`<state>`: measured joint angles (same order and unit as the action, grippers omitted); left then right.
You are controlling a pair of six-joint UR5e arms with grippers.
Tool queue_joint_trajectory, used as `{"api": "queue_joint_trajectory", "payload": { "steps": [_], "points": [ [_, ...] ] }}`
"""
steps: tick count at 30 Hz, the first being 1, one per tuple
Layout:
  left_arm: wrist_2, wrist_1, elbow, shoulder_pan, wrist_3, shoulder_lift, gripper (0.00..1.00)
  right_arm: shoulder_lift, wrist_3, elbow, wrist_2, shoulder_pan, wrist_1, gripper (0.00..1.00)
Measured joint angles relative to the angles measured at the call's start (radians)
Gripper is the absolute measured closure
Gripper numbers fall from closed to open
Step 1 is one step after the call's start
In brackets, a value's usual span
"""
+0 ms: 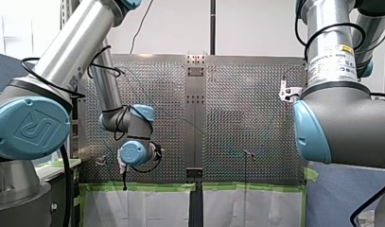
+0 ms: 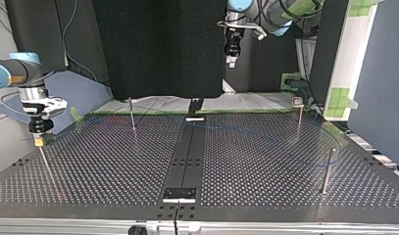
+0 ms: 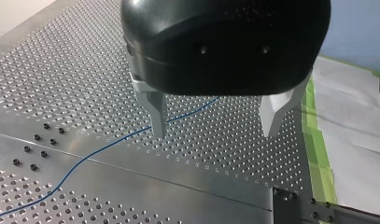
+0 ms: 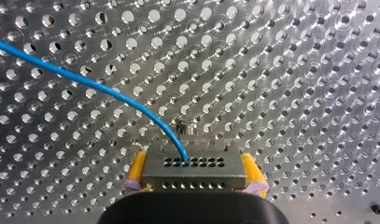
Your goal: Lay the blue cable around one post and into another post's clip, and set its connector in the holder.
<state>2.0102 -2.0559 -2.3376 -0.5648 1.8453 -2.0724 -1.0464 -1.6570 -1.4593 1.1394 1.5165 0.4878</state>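
The thin blue cable ran loose across the perforated metal bench and ended in the grey metal connector block, which my right end effector gripped, low at the top view's left. My left end effector hung open above the cable. Seating the connector seemed in hand; next, a slow, straight lowering.

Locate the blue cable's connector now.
In the right wrist view, the connector sits gripped between my right tool's yellow pads, above the perforated table, at the top view's left.
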Motion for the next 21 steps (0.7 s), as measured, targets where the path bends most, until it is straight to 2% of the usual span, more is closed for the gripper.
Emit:
{"api": "queue_joint_trajectory", "payload": {
  "steps": [1,2,11,13,21],
  "points": [
    [0.0,0.0,0.0,0.0,0.0,0.0,0.0,0.0,0.0,0.0,0.002,0.001,0.0,0.06],
    [0.0,0.0,0.0,0.0,0.0,0.0,0.0,0.0,0.001,-0.001,0.004,0.001,0.002,0.0],
    [0.0,0.0,0.0,0.0,0.0,0.0,0.0,0.001,0.002,0.0,0.006,0.007,0.003,0.0],
    [0.0,0.0,0.0,0.0,0.0,0.0,0.0,0.001,0.001,0.002,0.011,-0.004,-0.007,0.0],
    [0.002,0.0,0.0,0.0,0.0,0.0,0.0,0.001,0.001,0.001,0.012,-0.007,-0.008,0.0]
  ]
}}
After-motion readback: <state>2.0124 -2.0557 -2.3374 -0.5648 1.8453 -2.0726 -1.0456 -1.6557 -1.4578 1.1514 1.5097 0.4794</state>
